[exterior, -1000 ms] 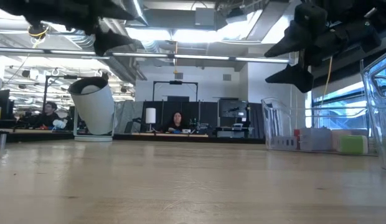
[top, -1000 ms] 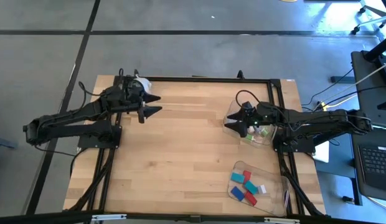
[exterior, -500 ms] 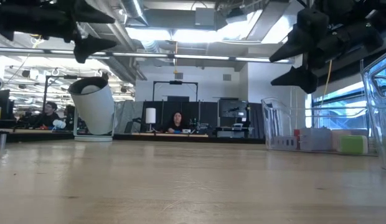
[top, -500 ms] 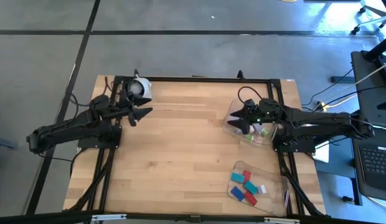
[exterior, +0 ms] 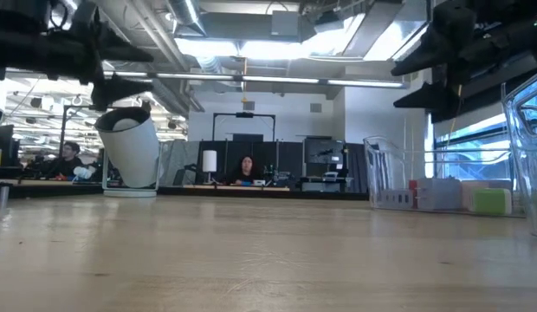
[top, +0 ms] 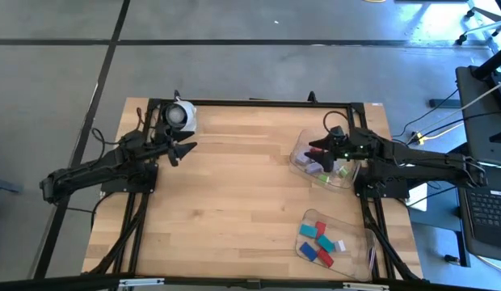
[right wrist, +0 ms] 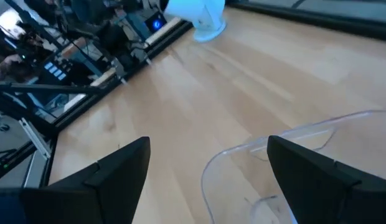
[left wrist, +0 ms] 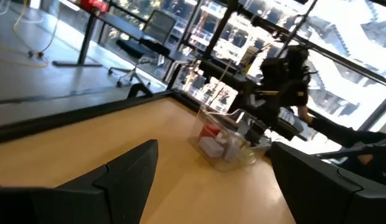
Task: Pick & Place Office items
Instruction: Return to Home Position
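A pale wooden desk (top: pixel 234 194) carries two clear trays on its right side, and the office items (top: pixel 318 241) lie inside them. The right hand (top: pixel 319 156) hovers over the far tray (top: pixel 297 159), released and empty. The left hand (top: pixel 184 152), likewise released, hangs near a white roll (top: pixel 179 115).

This is a robotics lab in an open-plan office hall. A wooden table (top: pixel 234 202) in a black frame stands on a bare concrete floor (top: pixel 250 73), with a left arm (top: pixel 97 168) and a right arm (top: pixel 420 158) mounted at its sides and a keyboard (top: pixel 486 210) on a side desk. Beyond the table, a person (exterior: pixel 246 169) sits among desks and screens under exposed ducts (exterior: pixel 218 62) and ceiling lights (exterior: pixel 208 45). An office chair (left wrist: pixel 157 26) stands near tall windows (left wrist: pixel 342 50).
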Controlling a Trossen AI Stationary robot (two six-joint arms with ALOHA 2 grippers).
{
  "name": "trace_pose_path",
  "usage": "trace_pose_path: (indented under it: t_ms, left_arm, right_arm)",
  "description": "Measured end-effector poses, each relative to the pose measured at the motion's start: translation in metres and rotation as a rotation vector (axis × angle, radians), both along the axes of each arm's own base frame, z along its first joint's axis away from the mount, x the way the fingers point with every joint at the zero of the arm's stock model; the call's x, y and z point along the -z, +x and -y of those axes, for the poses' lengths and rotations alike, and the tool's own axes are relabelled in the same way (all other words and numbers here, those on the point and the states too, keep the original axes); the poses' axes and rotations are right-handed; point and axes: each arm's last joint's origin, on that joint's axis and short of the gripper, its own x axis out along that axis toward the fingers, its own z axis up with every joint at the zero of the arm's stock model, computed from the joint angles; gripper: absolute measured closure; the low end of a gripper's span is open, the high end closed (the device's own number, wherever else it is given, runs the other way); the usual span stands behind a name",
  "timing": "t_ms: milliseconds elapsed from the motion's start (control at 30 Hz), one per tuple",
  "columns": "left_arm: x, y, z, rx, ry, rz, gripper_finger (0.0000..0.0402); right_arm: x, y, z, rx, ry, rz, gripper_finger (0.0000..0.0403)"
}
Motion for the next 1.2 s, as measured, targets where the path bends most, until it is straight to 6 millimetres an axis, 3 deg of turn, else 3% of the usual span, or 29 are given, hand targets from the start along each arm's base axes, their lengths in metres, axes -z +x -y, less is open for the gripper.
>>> trace_pose_path:
  t_ms: [400,733,1200]
  left_arm:
    - [0.036,0.003,-0.004,-0.079,-0.051,-0.005,0.0095]
    - [0.037,0.003,-0.005,-0.130,-0.022,-0.013,0.0095]
    - [0.037,0.001,-0.007,-0.214,-0.018,-0.014,0.0095]
  right_arm:
    - [-0.010,-0.026,-0.004,0.062,-0.047,0.055,0.0076]
    - [-0.011,-0.039,-0.005,0.096,-0.082,0.079,0.0076]
    - [0.061,-0.031,-0.005,0.088,-0.021,0.287,0.0076]
